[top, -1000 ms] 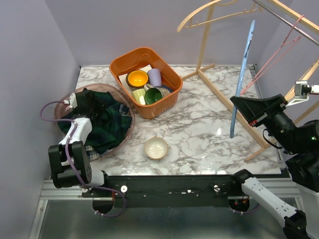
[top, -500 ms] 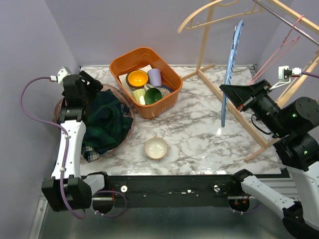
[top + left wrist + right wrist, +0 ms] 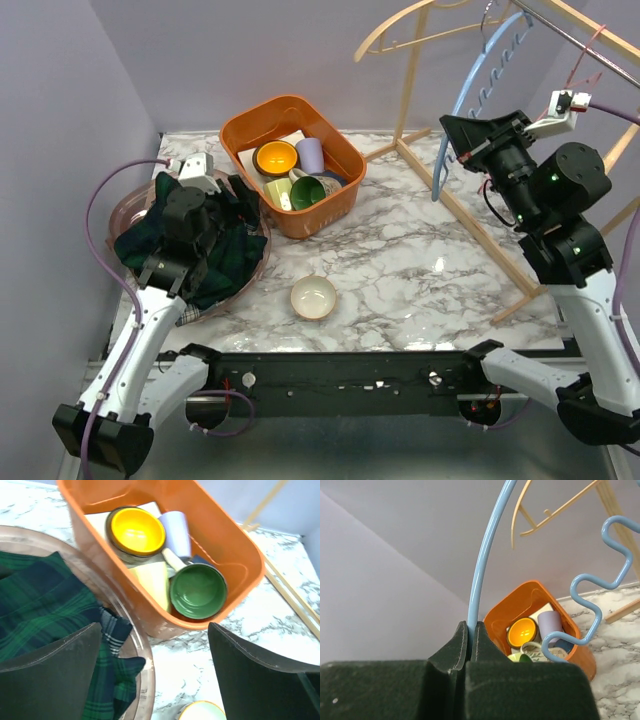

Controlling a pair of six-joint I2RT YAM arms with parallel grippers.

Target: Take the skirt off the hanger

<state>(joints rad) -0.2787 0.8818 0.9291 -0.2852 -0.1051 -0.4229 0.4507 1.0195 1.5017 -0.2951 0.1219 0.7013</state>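
The skirt [image 3: 205,245], dark green and navy plaid, lies bunched in a clear pinkish bowl [image 3: 258,262] at the left; it also shows in the left wrist view [image 3: 45,610]. My left gripper [image 3: 200,225] hovers above it, open and empty, jaws wide apart in the left wrist view [image 3: 155,675]. The light blue hanger [image 3: 470,90] is bare, raised high at the right near the wooden rack. My right gripper [image 3: 455,135] is shut on the hanger's arm, seen pinched between the pads in the right wrist view [image 3: 470,630].
An orange basket [image 3: 342,185] of cups and bowls stands behind the middle. A small cream bowl [image 3: 313,297] sits near the front edge. A wooden rack [image 3: 470,215] with a wooden hanger [image 3: 420,25] and a pink hanger [image 3: 585,55] fills the right side.
My right gripper moved the blue hanger back toward the rack rail. My left arm rose higher over the skirt in the bowl.
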